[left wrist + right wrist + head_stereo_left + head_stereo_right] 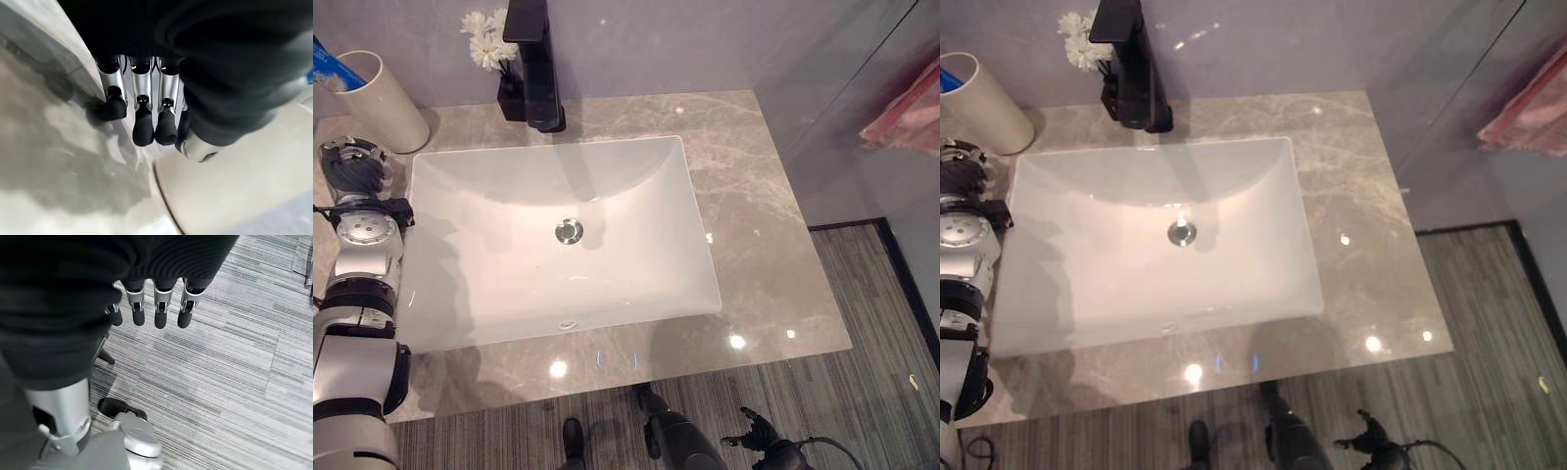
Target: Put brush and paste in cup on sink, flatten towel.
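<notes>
Left eye view: a white rectangular sink [558, 245] sits in a grey marble counter [754, 255], its drain [569, 231] near the middle of the basin. A black tap [534, 64] stands on the counter behind the sink, and a small black vase of white flowers [489, 41] stands just beside it, on the robot's left. Further left, in the back corner of the counter, is a cream cup [382, 103], tilted in this view, with something blue [335, 67] sticking out of its mouth; whether that is the paste or the brush cannot be told. A pink towel [909, 116] hangs at the far right, beyond a glass panel, well apart from the counter.

The left hand [352, 168] is over the counter's left edge, just beside the sink's rim and near the cup. In the left wrist view its fingers [143, 128] point level over the marble, relaxed and holding nothing, with the cup's cream wall [234, 186] close beside them.

The right hand [156, 303] is down low, off the counter. In the right wrist view its fingers [161, 316] point straight at the grey striped carpet [234, 372], loose and empty. In the left eye view it shows at the bottom edge over the carpet [762, 433].
</notes>
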Controlling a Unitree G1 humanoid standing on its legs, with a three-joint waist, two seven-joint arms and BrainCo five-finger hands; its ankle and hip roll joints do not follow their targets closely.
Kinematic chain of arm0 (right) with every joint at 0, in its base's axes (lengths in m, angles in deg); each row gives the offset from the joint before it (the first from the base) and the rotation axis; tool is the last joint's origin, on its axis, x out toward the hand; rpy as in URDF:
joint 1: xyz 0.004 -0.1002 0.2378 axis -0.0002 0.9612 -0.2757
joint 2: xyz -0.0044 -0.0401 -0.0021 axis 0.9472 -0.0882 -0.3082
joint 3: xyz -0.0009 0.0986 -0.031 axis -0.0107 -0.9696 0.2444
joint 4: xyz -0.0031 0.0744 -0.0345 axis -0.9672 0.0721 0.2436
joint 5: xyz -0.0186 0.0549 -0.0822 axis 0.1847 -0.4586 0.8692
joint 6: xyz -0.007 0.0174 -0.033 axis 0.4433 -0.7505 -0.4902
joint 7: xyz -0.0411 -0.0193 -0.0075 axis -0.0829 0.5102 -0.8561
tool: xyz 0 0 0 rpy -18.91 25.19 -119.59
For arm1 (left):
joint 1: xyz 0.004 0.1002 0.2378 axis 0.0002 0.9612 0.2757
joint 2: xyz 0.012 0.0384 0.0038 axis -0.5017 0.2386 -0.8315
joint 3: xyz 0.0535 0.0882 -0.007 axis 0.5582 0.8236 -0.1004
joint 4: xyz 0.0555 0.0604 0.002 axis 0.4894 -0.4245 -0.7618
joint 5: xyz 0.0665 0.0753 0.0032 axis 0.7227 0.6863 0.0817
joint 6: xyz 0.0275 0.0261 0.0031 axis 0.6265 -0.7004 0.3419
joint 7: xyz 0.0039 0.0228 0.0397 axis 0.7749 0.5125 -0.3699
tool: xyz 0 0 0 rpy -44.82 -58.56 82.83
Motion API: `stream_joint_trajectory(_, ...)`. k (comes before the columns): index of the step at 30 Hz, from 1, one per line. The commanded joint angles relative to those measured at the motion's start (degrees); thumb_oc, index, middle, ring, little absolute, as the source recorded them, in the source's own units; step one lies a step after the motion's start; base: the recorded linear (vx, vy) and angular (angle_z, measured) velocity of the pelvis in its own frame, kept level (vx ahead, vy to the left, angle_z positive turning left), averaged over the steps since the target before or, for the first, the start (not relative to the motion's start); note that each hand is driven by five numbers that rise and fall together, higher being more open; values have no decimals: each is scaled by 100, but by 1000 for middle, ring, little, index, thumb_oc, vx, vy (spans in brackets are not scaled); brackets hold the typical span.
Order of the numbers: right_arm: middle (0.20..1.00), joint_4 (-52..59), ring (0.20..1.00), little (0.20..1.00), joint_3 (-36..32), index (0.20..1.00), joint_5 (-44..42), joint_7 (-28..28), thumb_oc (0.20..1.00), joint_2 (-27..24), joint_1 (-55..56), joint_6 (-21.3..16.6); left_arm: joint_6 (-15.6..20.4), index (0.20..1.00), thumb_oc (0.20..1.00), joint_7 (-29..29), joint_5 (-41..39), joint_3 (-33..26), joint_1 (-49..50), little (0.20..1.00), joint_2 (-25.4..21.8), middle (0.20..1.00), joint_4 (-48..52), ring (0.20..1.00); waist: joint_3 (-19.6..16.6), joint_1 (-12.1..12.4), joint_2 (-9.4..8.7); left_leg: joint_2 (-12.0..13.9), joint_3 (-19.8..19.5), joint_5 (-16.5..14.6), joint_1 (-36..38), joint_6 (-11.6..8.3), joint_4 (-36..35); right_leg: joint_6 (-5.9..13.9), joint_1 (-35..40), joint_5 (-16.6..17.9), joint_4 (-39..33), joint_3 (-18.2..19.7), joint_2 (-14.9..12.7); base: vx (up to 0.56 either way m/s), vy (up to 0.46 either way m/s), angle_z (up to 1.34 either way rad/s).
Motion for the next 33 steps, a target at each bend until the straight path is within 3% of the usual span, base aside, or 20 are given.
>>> stream_joint_trajectory(1,1000,-108,1000,1000,-58,1000,-101,80,1000,-195,58,-56,21,200,200,-159,128,0,-283,200,-235,200,-105,200,357,68,114,-254,170,-86,851,135,50,463,-132,96,156,167,15,0,0,0)
stream_joint_trajectory(12,1000,143,1000,1000,-75,1000,-295,20,1000,-347,131,-186,172,200,200,-3,156,379,-590,200,-687,200,-146,200,415,35,92,-158,157,48,631,67,50,425,-396,30,289,106,109,0,0,0)
stream_joint_trajectory(22,1000,233,1000,1000,-113,1000,-309,46,1000,-435,106,-295,424,200,200,-8,554,843,-679,200,-634,200,582,200,445,2,100,-122,126,133,478,26,50,404,-546,13,293,91,160,-1,-3,0)
stream_joint_trajectory(27,1000,401,1000,1000,-127,1000,-236,52,1000,-538,157,-449,515,200,200,-29,1608,1545,-848,200,-928,200,982,200,442,-15,88,-91,123,171,338,-16,50,440,-592,68,202,40,136,0,0,0)
stream_joint_trajectory(33,1000,369,1000,1000,-159,1000,-107,81,1000,-580,176,-534,639,200,200,10,2184,1764,-597,200,-886,200,1353,200,425,-25,140,-117,76,112,333,-2,50,435,-612,18,252,3,80,3,4,1)
